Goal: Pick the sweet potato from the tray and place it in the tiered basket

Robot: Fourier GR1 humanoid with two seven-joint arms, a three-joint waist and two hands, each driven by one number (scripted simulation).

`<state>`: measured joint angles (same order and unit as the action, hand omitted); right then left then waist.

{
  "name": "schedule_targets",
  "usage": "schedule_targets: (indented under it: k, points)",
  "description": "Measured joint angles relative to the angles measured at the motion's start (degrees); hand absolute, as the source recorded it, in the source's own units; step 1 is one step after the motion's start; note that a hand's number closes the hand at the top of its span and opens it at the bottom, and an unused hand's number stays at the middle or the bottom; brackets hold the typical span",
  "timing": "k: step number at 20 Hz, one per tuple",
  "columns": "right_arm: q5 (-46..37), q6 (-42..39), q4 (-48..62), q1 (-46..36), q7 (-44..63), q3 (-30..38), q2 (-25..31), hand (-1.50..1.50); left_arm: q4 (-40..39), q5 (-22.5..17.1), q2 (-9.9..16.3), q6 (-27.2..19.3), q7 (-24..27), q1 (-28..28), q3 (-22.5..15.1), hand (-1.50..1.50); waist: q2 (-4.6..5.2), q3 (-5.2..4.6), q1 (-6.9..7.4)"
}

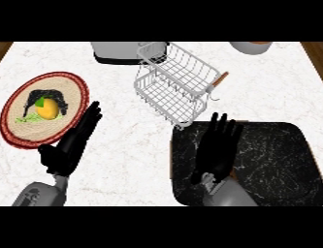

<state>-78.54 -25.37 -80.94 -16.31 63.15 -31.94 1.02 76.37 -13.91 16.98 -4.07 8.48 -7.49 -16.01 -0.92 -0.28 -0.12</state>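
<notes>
Head view: right hand (218,145) covers dark tray (278,160)

a white wire tiered basket (178,85) is standing on the white marble bench (128,145), just beyond a black marbled rectangular tray (278,160). the right hand (218,145) is hovering over the tray, fingers (223,125) straight. the left hand (74,140) is resting open beside a round woven plate (21,131).

A round plate (15,127) of food sits left; grey appliance (120,52) behind.
</notes>
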Motion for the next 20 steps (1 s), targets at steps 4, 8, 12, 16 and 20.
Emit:
schedule_targets:
  k: [4,8,12,16,20]
  points:
    - [-1.12,1.52,0.41,0.44,-2.54,0.87,-0.64,1.50,1.08,0.75,-0.12,0.59,-0.37,0.73,0.85,0.00,-0.03,-0.05,0.24]
    - [-3.15,4.02,1.00,0.23,-4.88,0.24,-0.98,1.50,0.86,1.86,-1.26,0.89,-0.96,0.56,1.27,0.00,-0.09,-0.08,0.32]
    - [-4.23,5.14,1.46,-0.33,-6.20,-0.01,-1.05,1.50,0.40,2.10,-1.35,2.36,-1.43,0.17,2.45,0.00,-0.09,-0.08,0.36]
    - [-5.60,5.42,1.82,-0.70,-7.16,-0.13,-1.05,1.50,0.12,2.89,-2.25,2.60,-1.71,-0.34,3.10,0.00,0.00,-0.04,0.32]
    - [-2.76,5.83,-6.37,6.32,-6.50,3.87,-1.03,1.50,0.20,3.40,-2.63,1.93,-1.51,0.52,3.45,0.00,-0.03,0.10,-0.94]
